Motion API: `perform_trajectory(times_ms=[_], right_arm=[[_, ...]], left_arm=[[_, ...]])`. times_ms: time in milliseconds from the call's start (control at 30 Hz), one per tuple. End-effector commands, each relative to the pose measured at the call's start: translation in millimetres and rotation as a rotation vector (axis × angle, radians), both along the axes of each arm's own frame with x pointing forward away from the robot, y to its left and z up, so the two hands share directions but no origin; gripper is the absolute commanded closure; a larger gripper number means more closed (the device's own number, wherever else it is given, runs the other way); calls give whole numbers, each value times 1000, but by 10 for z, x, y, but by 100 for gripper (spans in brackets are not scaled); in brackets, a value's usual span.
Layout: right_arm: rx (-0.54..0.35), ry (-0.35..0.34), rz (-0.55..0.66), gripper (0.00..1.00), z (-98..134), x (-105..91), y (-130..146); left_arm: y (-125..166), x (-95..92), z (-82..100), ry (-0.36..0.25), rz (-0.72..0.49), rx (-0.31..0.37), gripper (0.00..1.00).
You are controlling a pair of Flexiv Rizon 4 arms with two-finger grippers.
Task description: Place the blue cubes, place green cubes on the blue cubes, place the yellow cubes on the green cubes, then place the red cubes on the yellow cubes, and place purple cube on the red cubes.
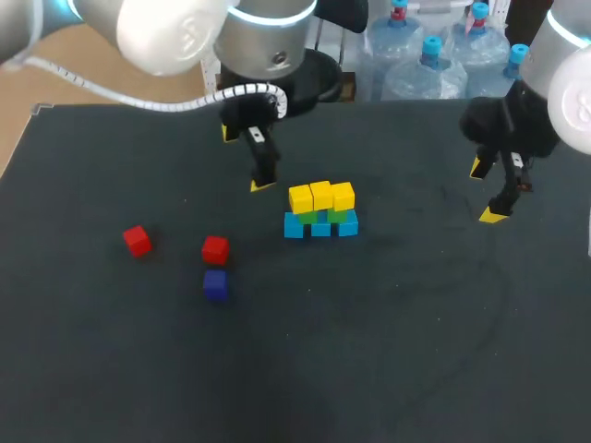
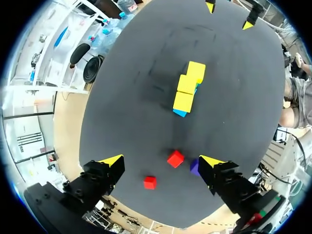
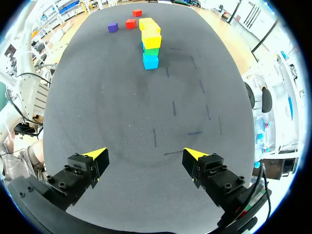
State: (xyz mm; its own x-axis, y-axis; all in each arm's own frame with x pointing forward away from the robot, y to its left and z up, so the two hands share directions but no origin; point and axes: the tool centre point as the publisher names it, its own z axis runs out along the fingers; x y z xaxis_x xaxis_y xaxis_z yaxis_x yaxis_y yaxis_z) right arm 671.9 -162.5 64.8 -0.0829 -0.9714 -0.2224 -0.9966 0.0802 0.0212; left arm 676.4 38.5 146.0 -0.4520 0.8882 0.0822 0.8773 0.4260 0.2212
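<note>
While the head view gives you the stack (image 1: pixel 320 210) side-on at table centre, long axis left-right, blue cubes (image 1: pixel 320 227) under green cubes (image 1: pixel 342 216) under yellow cubes (image 1: pixel 320 196), the left wrist view shows mostly yellow tops. Red cubes (image 1: pixel 215 248) and purple cube (image 1: pixel 215 283) sit loose to its left. Left gripper (image 1: pixel 246 159) and right gripper (image 1: pixel 485 192) are spread wide, holding nothing.

The left arm (image 1: pixel 166 37) and right arm (image 1: pixel 574 88) are cased in white and silver. A cyan light ring and a white corrugated cable (image 1: pixel 175 100) are fitted to the left. Black fingers (image 2: pixel 97 179) are tipped yellow.
</note>
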Motion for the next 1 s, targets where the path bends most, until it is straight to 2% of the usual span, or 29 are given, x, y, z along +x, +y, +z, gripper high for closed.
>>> perform_trajectory(times_ms=[33, 100, 300, 400, 467, 533, 733, 800, 1000], right_arm=[[2, 1, 1, 0, -6, 9, -2], [2, 1, 1, 0, -6, 9, -2], [2, 1, 1, 0, -6, 9, -2], [2, 1, 1, 0, -6, 9, -2], [2, 1, 1, 0, -6, 9, -2], [2, 1, 1, 0, -6, 9, -2], [2, 1, 1, 0, -6, 9, -2], [2, 1, 1, 0, -6, 9, -2], [2, 1, 1, 0, -6, 9, -2]], left_arm=[[12, -7, -3, -2, -1, -3, 0], [29, -8, -5, -7, 2, -6, 0], [374, -79, 29, 2, 85, 29, 0], [518, -136, -37, 41, 144, 66, 0], [610, -172, -104, 56, 172, 57, 0], [696, -195, -170, 73, 191, 77, 0], [838, -229, -269, 55, 180, 50, 0], [821, -213, -298, 70, 145, -3, 0], [821, -213, -298, 70, 145, -3, 0]])
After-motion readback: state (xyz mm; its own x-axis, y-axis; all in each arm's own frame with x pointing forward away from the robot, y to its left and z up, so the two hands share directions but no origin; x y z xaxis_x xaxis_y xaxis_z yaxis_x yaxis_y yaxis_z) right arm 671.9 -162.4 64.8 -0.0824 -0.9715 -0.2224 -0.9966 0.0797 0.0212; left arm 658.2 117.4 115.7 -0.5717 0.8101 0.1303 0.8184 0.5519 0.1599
